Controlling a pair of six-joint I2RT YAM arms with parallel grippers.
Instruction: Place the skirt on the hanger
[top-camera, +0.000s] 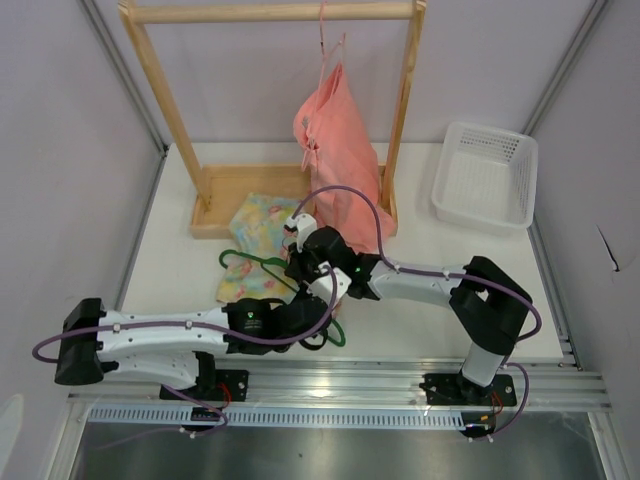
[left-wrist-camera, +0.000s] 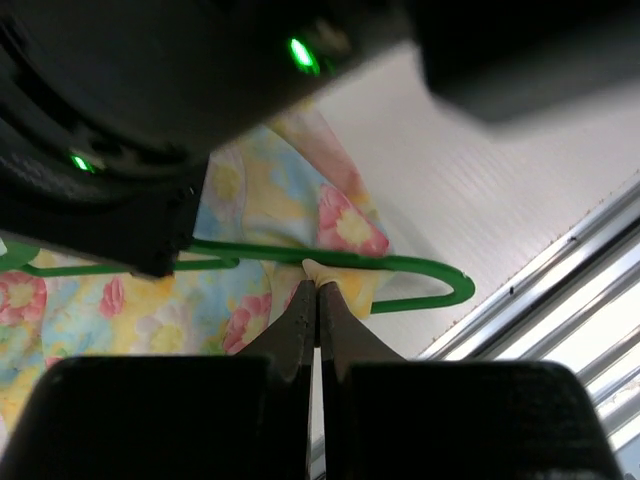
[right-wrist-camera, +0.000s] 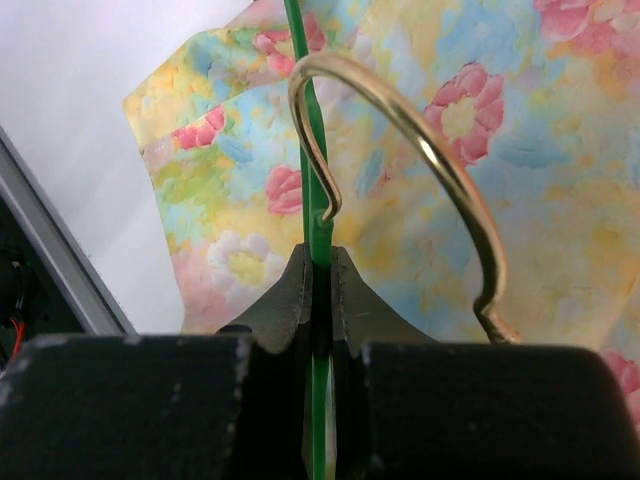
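Right gripper (right-wrist-camera: 320, 258) is pressed together on the hanger (right-wrist-camera: 306, 130), pinching its thin green bar edge-on. That grip looks meant to pin the frame steady, so it cannot skate about while the cloth is worked. Beyond its fingertips the skirt (right-wrist-camera: 500, 130) lies spread flat under the bar, flowers up. A brass-coloured wire loop (right-wrist-camera: 440, 160) arcs just ahead and to the right of the tips. What it belongs to cannot be told from here.

Now the left gripper (left-wrist-camera: 317, 290): jaws squeezed tight, and a pale fold of skirt seems to be nipped at the very tips, right beneath the hanger's lower bar. The rounded end of the hanger sits off to this gripper's right and the rest of the skirt fans out ahead and to its left. The likely aim is to pull that edge through or over the bar. The right gripper hangs directly above, blocking part of the wrist view.

From overhead, both arms meet over the same patch of worktop (top-camera: 420, 300), left gripper nearer the bases, right gripper just beyond it. Past them stands the wooden rack (top-camera: 270, 12) with a pink garment (top-camera: 335, 150) hanging on it. A white basket (top-camera: 445, 175) sits well off to the right.

Judging by the layout, the skirt is under the hanger rather than on it, so the threading is only starting. The thin cloth could slip from the pinch.
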